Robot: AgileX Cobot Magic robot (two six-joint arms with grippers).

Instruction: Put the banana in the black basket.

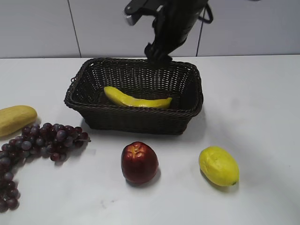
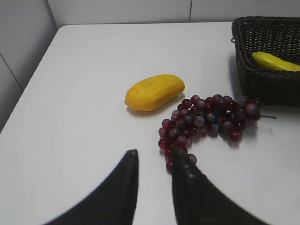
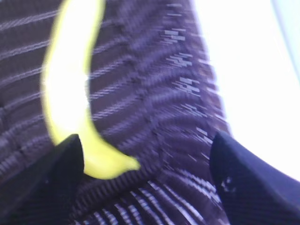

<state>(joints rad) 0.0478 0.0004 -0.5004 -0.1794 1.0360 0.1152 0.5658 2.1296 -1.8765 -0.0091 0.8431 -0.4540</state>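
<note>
The banana (image 1: 137, 99) lies on the floor of the black basket (image 1: 187, 110). It also shows in the right wrist view (image 3: 70, 89) and the left wrist view (image 2: 275, 61). My right gripper (image 1: 157, 51) hangs over the basket's back rim, open and empty (image 3: 147, 150), above the woven floor (image 3: 159, 108). My left gripper (image 2: 154, 157) is open and empty over the table, just left of the grapes, and is out of the exterior view.
A bunch of dark red grapes (image 1: 42, 140) and a stubby pale yellow fruit (image 1: 14, 118) lie left of the basket. A red apple (image 1: 139, 162) and a yellow lemon-like fruit (image 1: 218, 166) lie in front of it.
</note>
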